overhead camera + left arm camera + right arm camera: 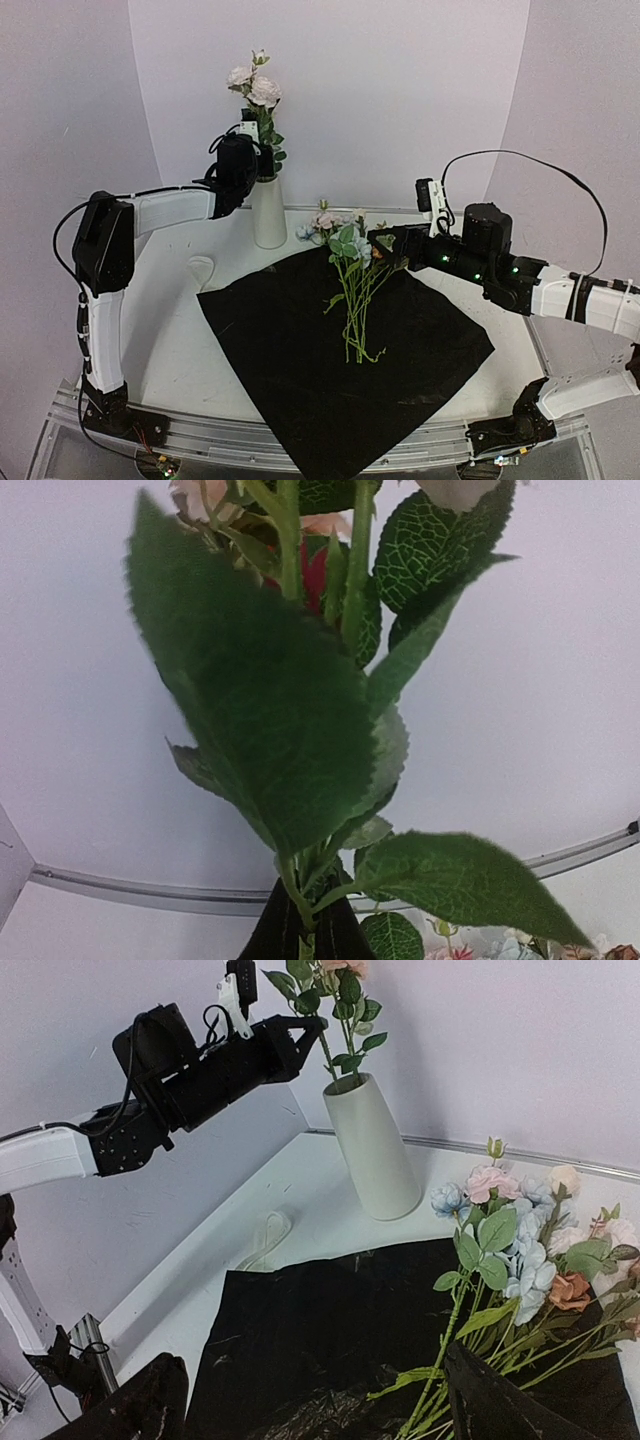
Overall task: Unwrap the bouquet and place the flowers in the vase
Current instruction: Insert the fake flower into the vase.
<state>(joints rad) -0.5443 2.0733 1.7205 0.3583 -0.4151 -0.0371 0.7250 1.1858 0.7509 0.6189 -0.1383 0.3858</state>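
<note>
The tall white vase (268, 210) (375, 1150) stands at the back of the table with a pink-and-white flower stem (257, 92) in it. My left gripper (262, 152) (305, 942) is shut on that leafy green stem (300, 895) just above the vase mouth. The bouquet is unwrapped: the other flowers (352, 275) (520, 1250) lie loose on the flat black wrapping sheet (340, 360) (300, 1330), blooms toward the vase. My right gripper (388, 250) (320, 1410) hovers open over their right side, one finger (500, 1405) above the stems, holding nothing.
The cream ribbon (200, 268) (262, 1240) lies on the white table left of the sheet. The left arm (180, 1070) reaches across above the vase. A curved metal rail (300, 440) runs along the near table edge; a white backdrop rises behind.
</note>
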